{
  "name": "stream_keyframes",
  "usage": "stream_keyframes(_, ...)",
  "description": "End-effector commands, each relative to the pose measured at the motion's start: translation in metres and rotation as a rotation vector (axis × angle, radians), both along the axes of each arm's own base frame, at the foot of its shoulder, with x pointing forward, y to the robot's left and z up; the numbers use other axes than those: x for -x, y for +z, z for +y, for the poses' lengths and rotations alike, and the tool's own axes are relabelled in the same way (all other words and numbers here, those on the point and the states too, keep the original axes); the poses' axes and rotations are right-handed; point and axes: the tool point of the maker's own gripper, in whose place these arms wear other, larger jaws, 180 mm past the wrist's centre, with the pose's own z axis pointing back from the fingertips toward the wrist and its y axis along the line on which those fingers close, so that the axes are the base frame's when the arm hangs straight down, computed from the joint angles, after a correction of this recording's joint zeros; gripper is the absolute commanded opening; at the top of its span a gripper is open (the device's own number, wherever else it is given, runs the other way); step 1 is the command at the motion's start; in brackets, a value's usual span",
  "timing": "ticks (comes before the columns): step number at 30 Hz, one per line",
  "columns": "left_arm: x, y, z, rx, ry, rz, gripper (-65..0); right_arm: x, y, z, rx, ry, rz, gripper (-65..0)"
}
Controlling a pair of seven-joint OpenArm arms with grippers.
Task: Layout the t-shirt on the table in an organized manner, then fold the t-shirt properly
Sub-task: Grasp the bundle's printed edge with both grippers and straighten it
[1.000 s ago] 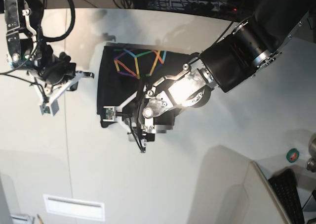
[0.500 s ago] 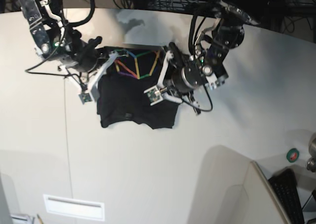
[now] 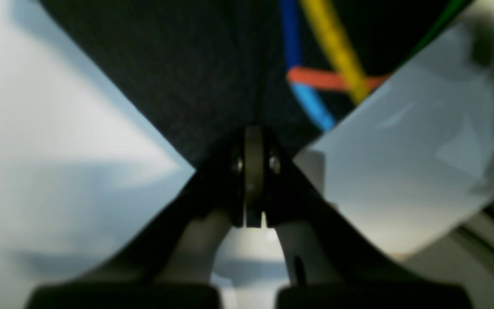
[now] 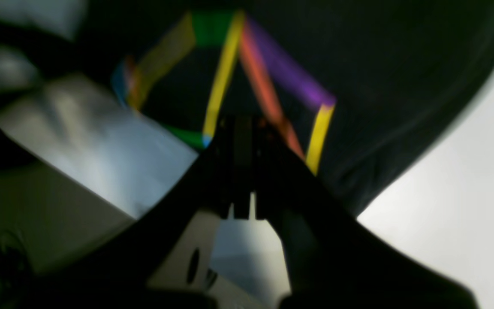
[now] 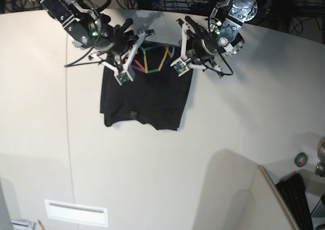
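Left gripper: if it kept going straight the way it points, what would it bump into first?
Probably more of the black t-shirt. The left gripper is already shut on its edge, pointing nearly straight down; depth is unclear.

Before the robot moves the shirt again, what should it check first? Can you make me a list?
1. left gripper pinched shut on the t-shirt: ok.
2. right gripper pinched shut on the shirt's far edge: ok.
3. Both grippers on the same far edge, by the rainbow graphic: ok.
4. Shirt lying smooth on the table: not ok, near hem is wavy.
5. How many cloth layers each grip holds: cannot tell.
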Motion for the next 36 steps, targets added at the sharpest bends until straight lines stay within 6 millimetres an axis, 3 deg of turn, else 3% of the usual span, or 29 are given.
stream_keyframes(1,-0.003,0.002,0.003,-0.005,0.003,-0.011,-65.0,-0.009,0.000,-0.004,0.007,-0.009,-0.035,-65.0)
stream_keyframes(4,-0.001,0.004,0.005,-0.010,0.009,-0.015,-65.0,-0.010,-0.004,-0.006,0.007,-0.019,-0.048,-65.0)
stream_keyframes(10,-0.014,0.038,-0.012,0.043,-0.009,-0.110,-65.0,-0.012,0.038,0.015,-0.072,0.010,-0.096,-65.0)
stream_keyframes(14,-0.030,0.045,-0.018,0.063,-0.001,-0.141,-65.0,-0.019,0.046,0.018,-0.079,0.018,-0.110,-65.0)
stream_keyframes(17,-0.032,0.033,-0.018,0.052,0.014,-0.112,-65.0,-0.021,0.032,0.011,-0.047,0.010,-0.087,-65.0)
stream_keyframes(19,-0.021,0.011,-0.010,0.027,0.026,-0.047,-65.0,-0.017,0.013,0.001,-0.006,0.001,-0.048,-65.0)
stream_keyframes(22,-0.011,-0.006,-0.001,-0.001,0.034,0.004,-65.0,-0.022,0.005,-0.006,0.009,-0.014,-0.059,-65.0)
stream_keyframes(25,-0.024,0.002,0.005,-0.006,0.046,-0.027,-65.0,-0.026,0.016,-0.001,-0.012,-0.010,-0.089,-65.0)
stream_keyframes(27,-0.041,0.019,0.009,0.010,0.081,-0.085,-65.0,-0.028,0.029,0.007,-0.044,-0.003,-0.116,-65.0)
stream_keyframes(29,-0.063,0.042,0.002,0.043,0.094,-0.163,-65.0,-0.029,0.040,0.013,-0.066,0.006,-0.130,-65.0)
stream_keyframes(31,-0.077,0.052,-0.007,0.065,0.100,-0.197,-65.0,-0.029,0.043,0.016,-0.066,0.014,-0.122,-65.0)
stream_keyframes(33,-0.088,0.049,-0.012,0.074,0.109,-0.191,-65.0,-0.036,0.045,0.016,-0.061,0.018,-0.129,-65.0)
stream_keyframes(36,-0.095,0.026,-0.019,0.078,0.139,-0.122,-65.0,-0.037,0.032,0.008,-0.029,0.008,-0.108,-65.0)
